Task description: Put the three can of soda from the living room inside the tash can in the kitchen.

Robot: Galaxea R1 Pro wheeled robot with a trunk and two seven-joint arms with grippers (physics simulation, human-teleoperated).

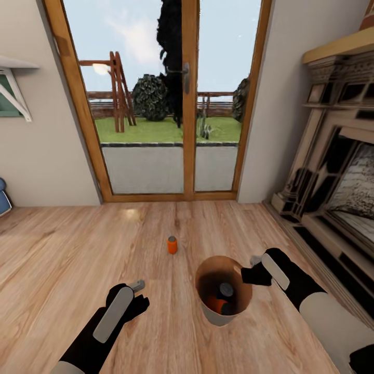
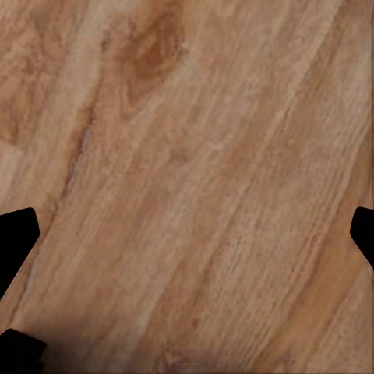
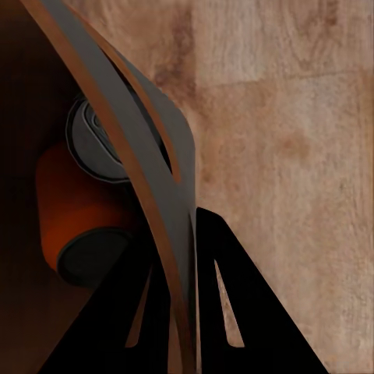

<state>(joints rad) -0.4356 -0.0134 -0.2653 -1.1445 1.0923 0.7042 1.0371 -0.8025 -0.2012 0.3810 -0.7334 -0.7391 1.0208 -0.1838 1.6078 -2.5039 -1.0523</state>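
One bright orange can of soda (image 1: pixel 172 244) stands upright on the wood floor in front of the glass doors. Nearer me is the tan trash can (image 1: pixel 217 317), with my right gripper (image 1: pixel 248 270) shut on its right rim. Inside it lie another orange can (image 1: pixel 218 305) and a dark can with a silvery top (image 1: pixel 226 290). The right wrist view looks along the rim wall (image 3: pixel 117 101) pinched by my right gripper (image 3: pixel 181 234), with the orange can (image 3: pixel 74 210) and the dark can's top (image 3: pixel 97 144) beyond. Left of the trash can, my left gripper (image 1: pixel 139 291) hangs open over bare floor (image 2: pixel 187 234).
Wood-framed glass doors (image 1: pixel 176 104) close off the far side of the room. An ornate stone fireplace (image 1: pixel 337 182) runs along the right. A white shelf bracket (image 1: pixel 15 93) and a blue object (image 1: pixel 4 200) sit by the left wall.
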